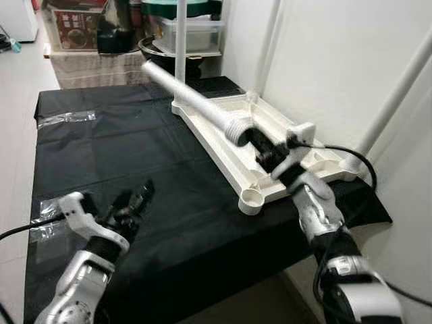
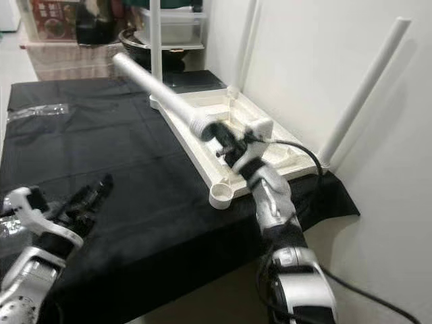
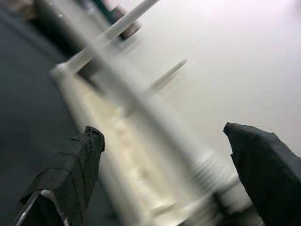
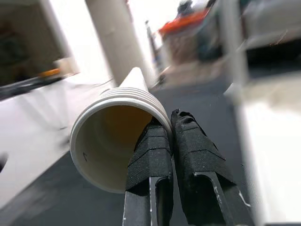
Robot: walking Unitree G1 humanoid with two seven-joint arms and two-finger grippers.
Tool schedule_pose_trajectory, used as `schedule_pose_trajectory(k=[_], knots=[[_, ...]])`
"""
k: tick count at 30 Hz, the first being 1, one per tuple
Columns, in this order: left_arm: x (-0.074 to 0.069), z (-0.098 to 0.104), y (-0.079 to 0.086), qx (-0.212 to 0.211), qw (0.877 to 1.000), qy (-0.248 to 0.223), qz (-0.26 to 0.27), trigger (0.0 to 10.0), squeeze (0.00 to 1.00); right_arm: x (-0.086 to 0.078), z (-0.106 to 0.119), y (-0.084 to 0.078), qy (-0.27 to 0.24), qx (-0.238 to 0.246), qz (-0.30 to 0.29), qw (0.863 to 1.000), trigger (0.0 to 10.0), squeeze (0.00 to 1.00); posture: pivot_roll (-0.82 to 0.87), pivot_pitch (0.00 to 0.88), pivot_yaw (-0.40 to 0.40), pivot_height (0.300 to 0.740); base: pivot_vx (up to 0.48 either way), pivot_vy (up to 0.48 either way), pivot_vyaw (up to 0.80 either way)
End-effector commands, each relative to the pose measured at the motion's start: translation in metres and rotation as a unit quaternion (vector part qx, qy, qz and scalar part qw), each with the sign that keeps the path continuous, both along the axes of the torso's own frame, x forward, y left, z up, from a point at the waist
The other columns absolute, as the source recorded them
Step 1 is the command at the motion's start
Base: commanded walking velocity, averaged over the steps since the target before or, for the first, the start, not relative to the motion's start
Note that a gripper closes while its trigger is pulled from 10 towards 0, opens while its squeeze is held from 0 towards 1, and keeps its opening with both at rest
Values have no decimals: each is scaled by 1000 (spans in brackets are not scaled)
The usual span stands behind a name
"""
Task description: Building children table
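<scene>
Hollow white table leg, threaded end

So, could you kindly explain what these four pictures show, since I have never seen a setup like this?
This is a humanoid robot with two silver arms, each ending in two black fingers. The two wide pictures come from cameras in its head, looking down at a table under a black cloth. The other two come from cameras on its wrists. On the cloth lies a white children's tabletop, upside down, with legs already standing at three of its corners. The right gripper pinches the ribbed rim of a loose white table leg; the right wrist view looks straight into its hollow end. The left gripper hangs open above the cloth, holding nothing.
</scene>
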State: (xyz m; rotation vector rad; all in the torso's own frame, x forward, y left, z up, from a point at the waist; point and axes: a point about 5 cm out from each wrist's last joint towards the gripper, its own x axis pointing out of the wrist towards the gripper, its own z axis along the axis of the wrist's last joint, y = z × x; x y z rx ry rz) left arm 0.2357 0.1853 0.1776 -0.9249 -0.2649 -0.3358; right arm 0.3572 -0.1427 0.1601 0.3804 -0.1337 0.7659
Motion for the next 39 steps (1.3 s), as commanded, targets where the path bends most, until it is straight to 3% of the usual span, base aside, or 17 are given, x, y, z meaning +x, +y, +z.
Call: schedule_pose_trajectory(k=[1, 7, 11, 18, 34, 39], knots=[[-4, 7, -3, -43, 998, -24, -31, 10000, 0, -4, 2, 7, 4, 28, 31, 999, 0, 0, 88, 0, -103, 740, 0, 0, 0], [-5, 7, -4, -59, 997, -26, -46, 10000, 0, -10, 0, 13, 20, 60, 60, 996, 0, 0, 90, 0, -104, 740, 0, 0, 0], [-5, 4, -3, -90, 994, -19, -61, 10000, 0, -21, 1, 23, 40, 114, 107, 987, 0, 0, 87, 0, -100, 740, 0, 0, 0], [-5, 4, 4, -134, 988, -5, -71, 10000, 0, -40, 7, 19, 68, 176, 185, 965, 0, 0, 84, 0, -96, 740, 0, 0, 0], [-9, 7, 12, -153, 984, -12, -85, 10000, 0, -75, 0, 12, 111, 156, 292, 937, 0, 0, 80, 0, -102, 740, 0, 0, 0], [-10, 7, 23, -146, 987, -13, -72, 10000, 0, -84, -5, 5, 135, 141, 325, 925, 0, 0, 82, 0, -104, 740, 0, 0, 0]])
